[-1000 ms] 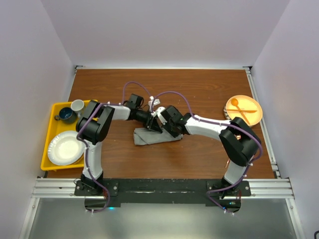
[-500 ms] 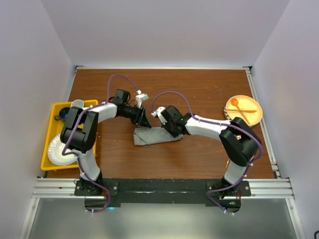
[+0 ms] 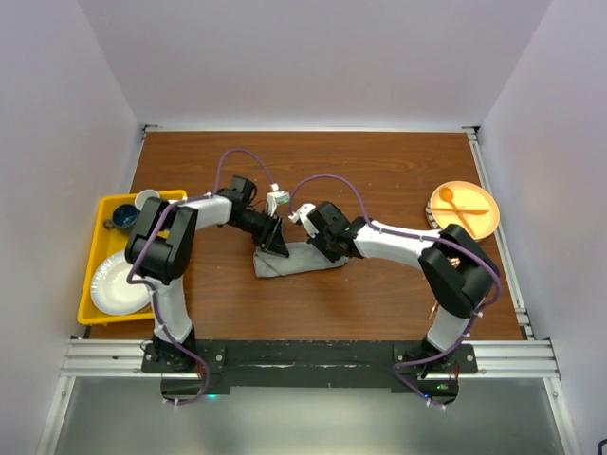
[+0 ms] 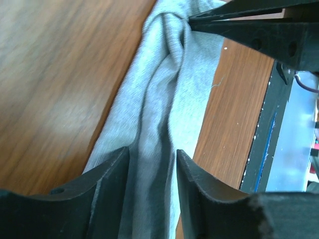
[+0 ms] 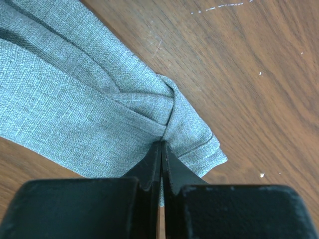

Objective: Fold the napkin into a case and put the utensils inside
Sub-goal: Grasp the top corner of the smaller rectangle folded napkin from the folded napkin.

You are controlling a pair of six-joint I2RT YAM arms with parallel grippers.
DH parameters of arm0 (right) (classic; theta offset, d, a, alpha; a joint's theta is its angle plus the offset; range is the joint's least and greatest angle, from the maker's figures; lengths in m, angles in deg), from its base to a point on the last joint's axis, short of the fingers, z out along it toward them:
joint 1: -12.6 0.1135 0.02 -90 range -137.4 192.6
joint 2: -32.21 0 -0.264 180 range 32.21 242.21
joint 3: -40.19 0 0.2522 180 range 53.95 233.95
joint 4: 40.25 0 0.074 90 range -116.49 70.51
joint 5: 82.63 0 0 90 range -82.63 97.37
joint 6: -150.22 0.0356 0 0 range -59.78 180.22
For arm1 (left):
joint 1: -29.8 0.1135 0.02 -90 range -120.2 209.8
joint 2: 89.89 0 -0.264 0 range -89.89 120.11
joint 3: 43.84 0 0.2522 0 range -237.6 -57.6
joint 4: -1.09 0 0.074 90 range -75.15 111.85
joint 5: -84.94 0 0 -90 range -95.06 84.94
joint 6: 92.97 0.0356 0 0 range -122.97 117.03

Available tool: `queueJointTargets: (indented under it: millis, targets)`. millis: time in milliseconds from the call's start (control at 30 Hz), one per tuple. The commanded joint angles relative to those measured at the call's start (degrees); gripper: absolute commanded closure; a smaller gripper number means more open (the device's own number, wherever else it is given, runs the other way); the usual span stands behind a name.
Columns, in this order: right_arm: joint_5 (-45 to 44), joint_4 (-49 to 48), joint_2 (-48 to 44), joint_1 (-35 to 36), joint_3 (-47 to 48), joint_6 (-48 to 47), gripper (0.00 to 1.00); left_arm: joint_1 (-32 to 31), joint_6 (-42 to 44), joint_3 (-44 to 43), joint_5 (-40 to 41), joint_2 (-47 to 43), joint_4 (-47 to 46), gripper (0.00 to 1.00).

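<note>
Finding 1. The napkin (image 3: 299, 259) lies mid-surface as a narrow, creased strip. It is partly gathered and not yet a flat, layered case.

Finding 2. The right gripper (image 5: 162, 144) has its jaws together, clamped on a pinch of cloth near one end of the strip, where the folds bunch into a knot-like pucker. This grip is unchanged over the last second.

Finding 3. The left gripper (image 4: 151, 154) is what has changed. A second ago it sat close against the right gripper. It then backed away toward the left side of the surface, and it has now come down over the other stretch of the strip. Its jaws have spread and stand apart, straddling a raised ridge of cloth. The wrist view is too close for me to say whether the pads touch the fabric.

Assessment. I judge this to be a re-grip. The right arm anchors the cloth while the left arm sets up a fresh hold to flatten or turn the fold.

Outstanding. I see copper utensils at the right, partly under the right arm, so loading remains undone. The yellow tray (image 3: 95, 275) and orange plate (image 3: 463, 209) stand well apart.
</note>
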Motion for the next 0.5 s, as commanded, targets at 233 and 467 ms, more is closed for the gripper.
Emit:
queueJointTargets:
  millis: [233,467]
  targets:
    - [0.0,-1.4,0.3,-0.8,-2.5,-2.2,1.0,-1.9,-0.2,-5.0,-4.4,0.4,-0.4,1.0]
    - [-0.6,-2.3,0.7,-0.8,-2.5,-3.5,1.0,-1.4,-2.5,-6.9,-2.4,1.9,-1.8,1.0]
